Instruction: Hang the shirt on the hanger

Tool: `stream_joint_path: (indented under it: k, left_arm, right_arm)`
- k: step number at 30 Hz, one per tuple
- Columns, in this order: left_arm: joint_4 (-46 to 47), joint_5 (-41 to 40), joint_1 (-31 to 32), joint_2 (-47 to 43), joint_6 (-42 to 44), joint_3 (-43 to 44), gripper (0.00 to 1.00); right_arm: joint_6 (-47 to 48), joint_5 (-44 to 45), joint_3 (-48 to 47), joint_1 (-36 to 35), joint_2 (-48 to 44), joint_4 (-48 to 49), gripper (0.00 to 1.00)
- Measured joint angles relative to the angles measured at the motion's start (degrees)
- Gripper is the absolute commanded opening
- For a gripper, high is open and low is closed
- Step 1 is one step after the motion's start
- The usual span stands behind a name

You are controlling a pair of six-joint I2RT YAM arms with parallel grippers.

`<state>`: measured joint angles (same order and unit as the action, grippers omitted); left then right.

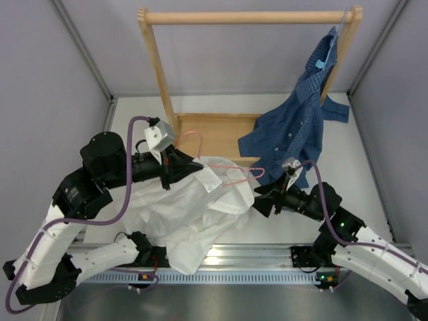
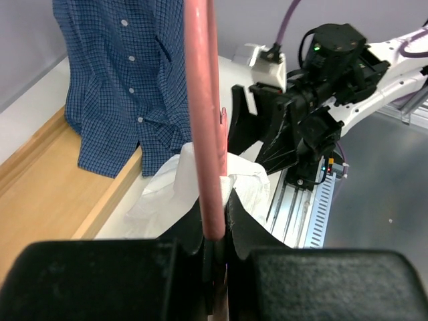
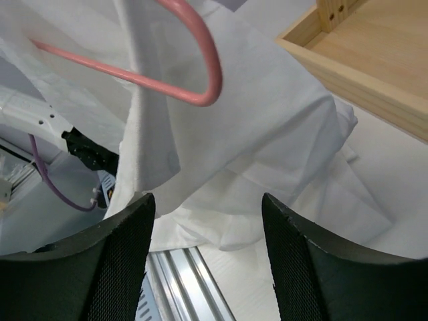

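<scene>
Clamps the hanger (image 2: 204, 134) tight in the left claw (image 2: 215, 227); holds the right claw (image 3: 206, 200) wide, nearest the hanger's bent end, just ahead, bar running left under the draped shirt (image 3: 281, 134).

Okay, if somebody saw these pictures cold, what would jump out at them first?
The big white shirt heaped in the middle of the scene, with the pink hanger poking out of it, pinched by the left gripper. Next, the blue checked shirt dangling from the wooden rack at the back right.
</scene>
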<state>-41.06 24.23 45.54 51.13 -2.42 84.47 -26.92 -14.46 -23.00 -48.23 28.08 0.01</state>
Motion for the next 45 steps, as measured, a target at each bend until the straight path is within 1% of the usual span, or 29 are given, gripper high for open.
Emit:
stream_joint_path:
  k: [4,6,9,12,16,19,21,22,24,25,28,32,35,39,42,45]
  left_arm:
    - [0.7,-1.9,0.0,0.0,-1.1,-1.1,0.00]
    - [1.4,-2.7,0.0,-0.1,-1.7,-1.9,0.00]
    - [3.0,-3.1,0.0,-0.5,-2.5,-3.6,0.00]
    - [4.2,-3.1,0.0,-0.5,-3.2,-4.7,0.00]
    - [5.3,-2.7,0.0,-0.5,-3.9,-5.5,0.00]
    - [5.8,-2.7,0.0,-0.5,-4.2,-5.8,0.00]
    - [6.3,-2.7,0.0,-0.5,-4.4,-6.0,0.00]
    - [6.4,-2.7,0.0,-0.5,-4.5,-6.0,0.00]
    - [6.7,-2.8,0.0,-0.5,-4.7,-6.1,0.00]
    - [6.8,-2.9,0.0,-0.5,-4.8,-6.1,0.00]
    - [7.0,-3.5,0.0,-0.5,-5.0,-6.1,0.00]
    - [6.8,-3.9,0.0,-1.6,-4.9,-6.1,0.00]
    - [6.6,-3.3,0.0,-3.5,-4.2,-6.8,0.00]
    - [6.6,-4.8,0.0,-7.6,-1.8,-9.9,0.00]
    - [6.2,-7.5,0.0,-10.0,-0.2,-12.4,0.00]
    - [6.2,-10.7,0.0,-10.8,0.6,-13.6,0.00]
  right_arm:
    - [-0.1,2.4,0.0,0.0,-6.1,-0.5,0.62]
    - [-0.2,3.1,-0.2,0.0,-10.1,-0.8,0.69]
    - [-0.3,4.8,-0.4,0.0,-13.5,-1.3,0.70]
    - [-1.1,5.1,-0.3,0.0,-13.7,-1.4,0.69]
    - [-1.2,4.9,-0.3,0.0,-9.5,-0.9,0.65]
    - [-1.2,4.4,-0.3,0.0,-5.0,-0.1,0.56]
    - [-1.3,3.3,-0.2,0.0,-2.4,1.4,0.44]
    - [-1.5,2.5,-0.2,0.0,-0.9,2.5,0.22]
    - [-1.9,1.7,-0.1,0.0,1.2,4.7,0.03]
    - [-1.7,1.4,-0.1,0.0,2.0,5.4,0.00]
    - [-2.0,2.6,0.2,0.0,2.9,6.0,0.00]
    - [-0.6,9.6,-0.7,0.0,1.9,2.9,0.00]
    - [1.9,15.4,-6.8,1.0,3.8,-3.2,0.00]
    - [5.5,20.6,-18.9,3.2,10.2,-10.4,0.00]
    - [7.6,22.1,-25.2,3.8,13.2,-13.4,0.00]
    - [9.4,22.1,-29.0,3.8,14.0,-16.3,0.00]
